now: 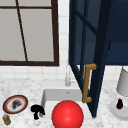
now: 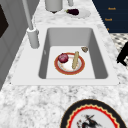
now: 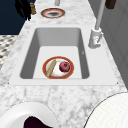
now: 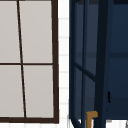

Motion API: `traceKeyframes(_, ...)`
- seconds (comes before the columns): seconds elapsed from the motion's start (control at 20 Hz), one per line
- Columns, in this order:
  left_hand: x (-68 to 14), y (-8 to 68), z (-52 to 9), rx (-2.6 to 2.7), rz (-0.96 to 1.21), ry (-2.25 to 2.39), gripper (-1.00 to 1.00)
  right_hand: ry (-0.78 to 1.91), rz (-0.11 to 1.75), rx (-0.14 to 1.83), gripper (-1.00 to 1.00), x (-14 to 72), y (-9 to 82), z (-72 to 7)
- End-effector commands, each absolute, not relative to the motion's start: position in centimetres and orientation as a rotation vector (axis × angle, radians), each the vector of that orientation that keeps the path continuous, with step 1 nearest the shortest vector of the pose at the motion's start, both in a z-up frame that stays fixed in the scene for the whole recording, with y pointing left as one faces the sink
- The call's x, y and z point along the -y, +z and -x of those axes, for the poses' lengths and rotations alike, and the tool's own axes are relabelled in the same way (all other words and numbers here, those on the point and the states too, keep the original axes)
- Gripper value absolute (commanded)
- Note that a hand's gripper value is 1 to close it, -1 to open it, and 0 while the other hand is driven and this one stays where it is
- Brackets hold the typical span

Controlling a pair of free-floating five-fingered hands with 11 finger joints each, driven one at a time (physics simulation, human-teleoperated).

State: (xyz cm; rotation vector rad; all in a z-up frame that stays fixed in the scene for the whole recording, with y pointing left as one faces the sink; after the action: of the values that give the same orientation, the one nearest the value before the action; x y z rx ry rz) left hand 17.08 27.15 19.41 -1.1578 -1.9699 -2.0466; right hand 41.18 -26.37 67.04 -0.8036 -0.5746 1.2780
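Hovering left hand point(image 1: 37, 110) at the front edge of the tabletop point(image 1: 27, 87), between the patterned plate point(image 1: 15, 104) and the sink point(image 1: 47, 96). It's holding nothing. Fingers point down, and I cannot tell whether they're curled or relaxed.

- Right side view: the hand sits just beside the small brown jar point(image 3: 32, 8), out past the tabletop's front edge. I can't tell whether they're touching.
- Left side view: the hand is at the frame's right edge, level with the sink and clear of its rim.
- The jar stands on the tabletop just in front of the patterned plate, near the left corner. The plate lies flat, with a dark rim, a red-and-yellow ring and a dark figure in the middle.
- In the sink, a red-rimmed plate point(image 2: 69, 64) lies flat on the basin floor. It carries a dark red round item point(image 2: 63, 58) and a tan stick point(image 2: 75, 60), side by side. A small brown piece point(image 2: 84, 49) lies on the basin floor, just off that plate.
- The faucet point(image 1: 67, 78) is at the back of the sink.
- A big red ball point(image 1: 67, 115) sits low in the front view, covering the sink's front.
- A dark blue glass cabinet door point(image 1: 85, 45) is swung open above the sink, with its wooden handle point(image 1: 87, 83) facing out. The window point(image 1: 27, 32) is to its left.
- Right of the sink, a white plate point(image 1: 113, 110) holds an eggplant point(image 1: 120, 103), with a white canister point(image 1: 123, 82) behind it.
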Motion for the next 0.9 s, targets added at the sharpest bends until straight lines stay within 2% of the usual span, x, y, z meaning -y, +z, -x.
traceKeyframes(0.0, -27.2, 19.4, -17.1, 1.97, 1.158, -2.047, 0.0, 1.287, 0.784, 0.552, -1.0, 26.4, 66.1, -38.1)
traceKeyframes(0.85, -27.2, 19.4, -17.1, 1.97, 1.158, -2.047, 0.0, 1.282, 0.823, 0.562, -1.0, 26.6, 60.5, -24.3)
